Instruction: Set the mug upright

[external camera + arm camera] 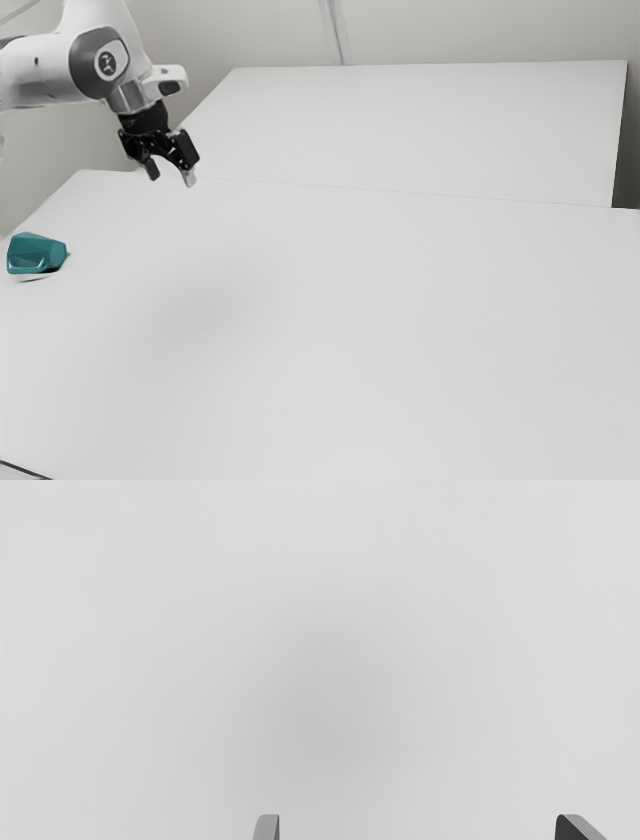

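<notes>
On the white table (350,330) the teal mug (34,252) lies on its side, well apart from the wide-spread hand (171,178).

- On the gray joint cap (86,56) of the white robot arm (30,88), in the exterior view, sits a round emblem (107,64).
- The emblem has dark shapes inside a circular outline; they may be a logo or a character, but they are too small to read, so no brand, word or number can be given for it.
- Behind that cap, on the arm's pale casing, is a tiny dark mark (37,61); whether it is a printed sign or a plain fitting cannot be told.
- No lettering or number is legible in either view.
</notes>
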You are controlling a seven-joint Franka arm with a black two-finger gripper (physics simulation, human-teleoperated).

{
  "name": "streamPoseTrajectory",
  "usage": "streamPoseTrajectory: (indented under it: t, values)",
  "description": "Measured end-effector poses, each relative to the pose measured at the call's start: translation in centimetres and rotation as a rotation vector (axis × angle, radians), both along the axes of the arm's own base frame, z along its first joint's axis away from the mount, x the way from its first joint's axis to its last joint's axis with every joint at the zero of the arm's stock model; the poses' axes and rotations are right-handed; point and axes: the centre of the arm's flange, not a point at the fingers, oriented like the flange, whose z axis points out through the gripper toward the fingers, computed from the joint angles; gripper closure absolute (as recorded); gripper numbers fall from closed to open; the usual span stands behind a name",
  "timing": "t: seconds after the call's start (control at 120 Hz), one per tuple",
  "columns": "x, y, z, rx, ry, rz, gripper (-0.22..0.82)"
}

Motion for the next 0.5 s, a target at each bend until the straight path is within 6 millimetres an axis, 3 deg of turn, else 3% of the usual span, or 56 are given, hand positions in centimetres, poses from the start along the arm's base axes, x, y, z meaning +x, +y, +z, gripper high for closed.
streamPoseTrajectory:
  t: [0.1, 0.2, 0.3, 0.342, 0.425, 0.5]
  values:
    - [0.5, 0.7, -0.1, 0.012, -0.039, -0.014, 0.0]
    - [0.4, 2.8, -0.4, 0.04, -0.055, 0.01, 0.0]
    - [0.2, 4.6, -2.1, 0.026, -0.051, 0.046, 0.0]
    - [-0.4, 7.1, -3.5, 0.014, -0.051, 0.089, 0.0]
    - [-2.2, 14.8, -6.0, -0.014, -0.064, 0.218, 0.0]
    - [-3.9, 20.3, -7.7, -0.05, -0.093, 0.306, 0.0]
